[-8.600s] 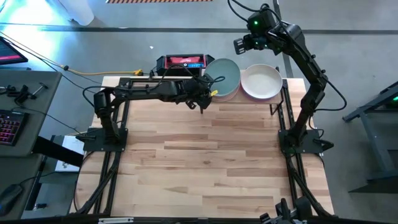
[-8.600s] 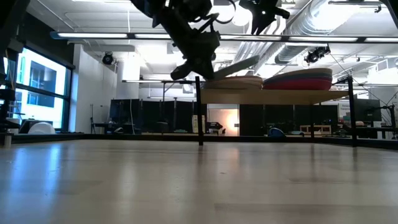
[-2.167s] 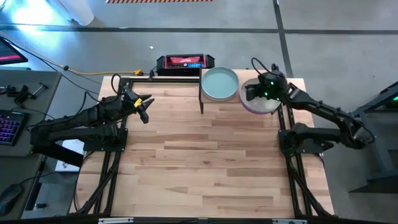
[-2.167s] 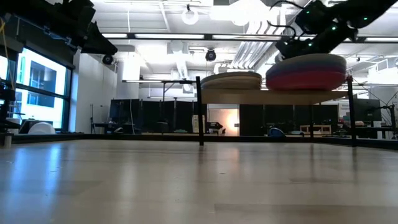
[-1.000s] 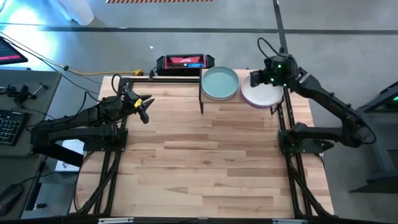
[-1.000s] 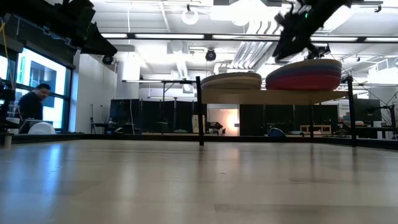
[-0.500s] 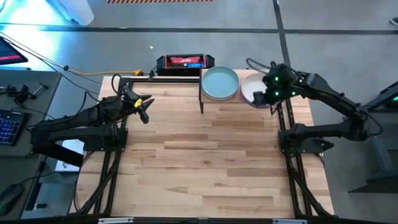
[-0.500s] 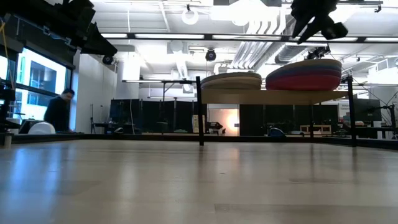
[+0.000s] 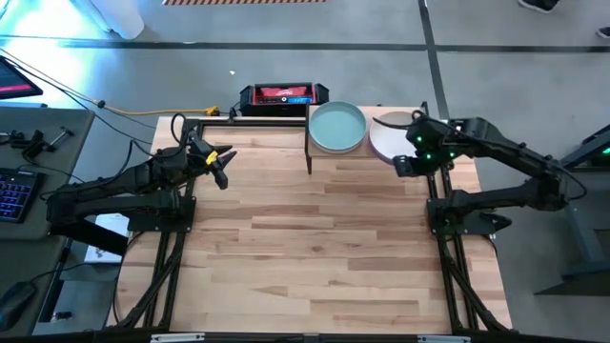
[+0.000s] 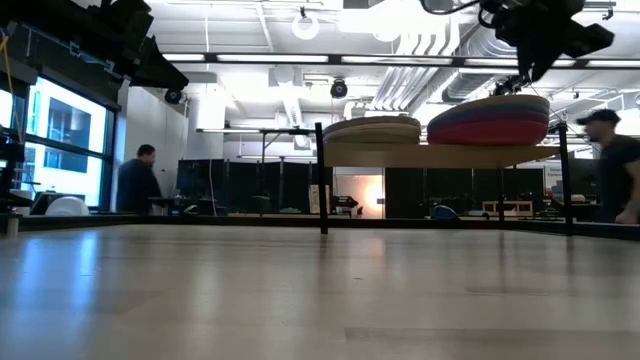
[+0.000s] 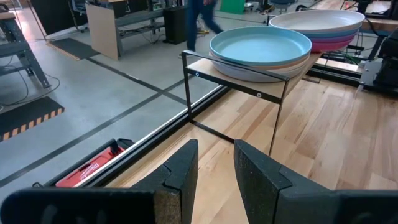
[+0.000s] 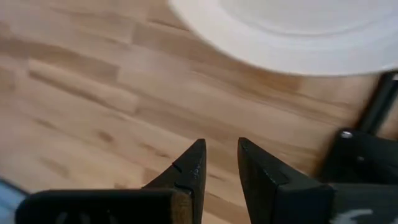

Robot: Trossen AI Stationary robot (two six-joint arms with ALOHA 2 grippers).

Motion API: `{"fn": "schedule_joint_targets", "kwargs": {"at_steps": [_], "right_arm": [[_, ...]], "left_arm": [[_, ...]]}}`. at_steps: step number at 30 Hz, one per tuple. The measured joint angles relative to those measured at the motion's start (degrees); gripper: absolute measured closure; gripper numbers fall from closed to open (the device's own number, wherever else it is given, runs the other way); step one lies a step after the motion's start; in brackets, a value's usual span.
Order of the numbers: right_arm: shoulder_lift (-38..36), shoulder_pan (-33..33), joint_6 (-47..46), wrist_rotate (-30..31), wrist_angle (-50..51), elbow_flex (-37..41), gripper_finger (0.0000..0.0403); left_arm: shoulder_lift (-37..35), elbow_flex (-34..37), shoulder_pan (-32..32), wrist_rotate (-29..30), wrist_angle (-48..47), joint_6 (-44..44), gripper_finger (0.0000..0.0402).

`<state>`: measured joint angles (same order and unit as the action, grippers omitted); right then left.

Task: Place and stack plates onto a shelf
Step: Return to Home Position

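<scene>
The shelf (image 10: 440, 155), at the upper centre of the high view, carries two stacks side by side: one topped by a pale blue plate (image 9: 337, 128), the other by a white plate (image 9: 381, 141). The right pincer (image 12: 222, 146) hangs over the desk (image 9: 315, 238) just below the white plate's edge, fingers slightly parted, empty. The left pincer (image 11: 216, 149) waits at the left, also narrowly parted and empty.

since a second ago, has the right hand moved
Yes. The right hand has pulled back from over the cream-white plate to the tabletop in front of it.
</scene>
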<state>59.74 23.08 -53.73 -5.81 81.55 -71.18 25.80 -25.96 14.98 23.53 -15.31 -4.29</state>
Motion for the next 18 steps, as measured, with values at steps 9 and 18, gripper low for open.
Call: {"fn": "schedule_joint_targets", "kwargs": {"at_steps": [9, 18], "right_arm": [[0.0, 2.9, -0.1, 4.3, -0.9, 5.4, 0.033], [0.0, 6.4, 1.2, 9.4, -5.4, 7.5, 0.033]], "left_arm": [[0.0, 0.0, 0.0, 0.0, 0.1, 0.0, 0.0308], [0.0, 0.0, 0.0, 0.0, 0.1, 0.0, 0.0308]]}}
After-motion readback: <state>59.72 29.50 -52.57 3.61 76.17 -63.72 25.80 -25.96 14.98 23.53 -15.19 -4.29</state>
